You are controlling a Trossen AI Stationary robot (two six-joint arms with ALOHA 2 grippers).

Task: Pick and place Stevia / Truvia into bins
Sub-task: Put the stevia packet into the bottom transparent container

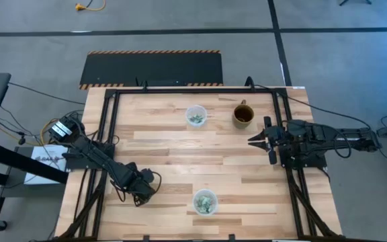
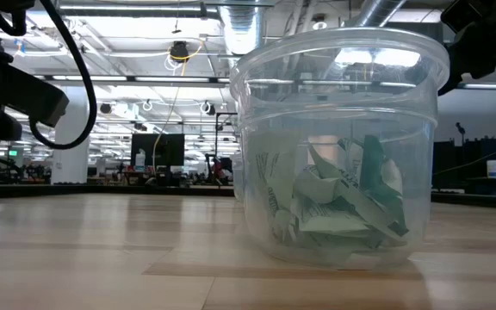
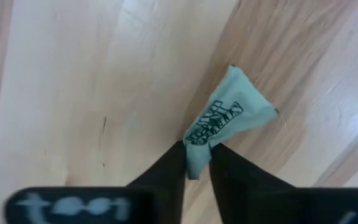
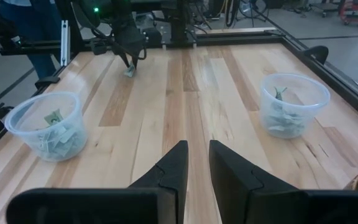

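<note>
Pale wood table (image 1: 180,151), planks running left-right, black frame rails along both sides. Left gripper (image 1: 142,193) is low at the near-left part of the table, fingers pinched on one light green Stevia packet (image 3: 225,118); the packet sticks out past the fingertips over bare wood, printed side up, slightly crumpled. In the right wrist view the same gripper shows far across the table with the packet (image 4: 130,71) hanging from its tip, just above or at the surface; cannot tell if it touches.

Two clear plastic cups. Near cup (image 1: 205,202) sits at the front edge near the centre, right of the left gripper and apart from it, holding a loose heap of green-and-white packets (image 2: 334,211). Far cup (image 1: 195,115) sits toward the back centre, also with some packets inside. A brown mug (image 1: 243,115) stands just right of the far cup, not touching.

Right gripper (image 1: 255,140) hovers at the right side of the table, near the mug, pointing inward; fingers (image 4: 174,165) nearly together with a narrow gap, nothing between them.

A person in blue stands beyond the table's far corner in the right wrist view (image 4: 33,25).
</note>
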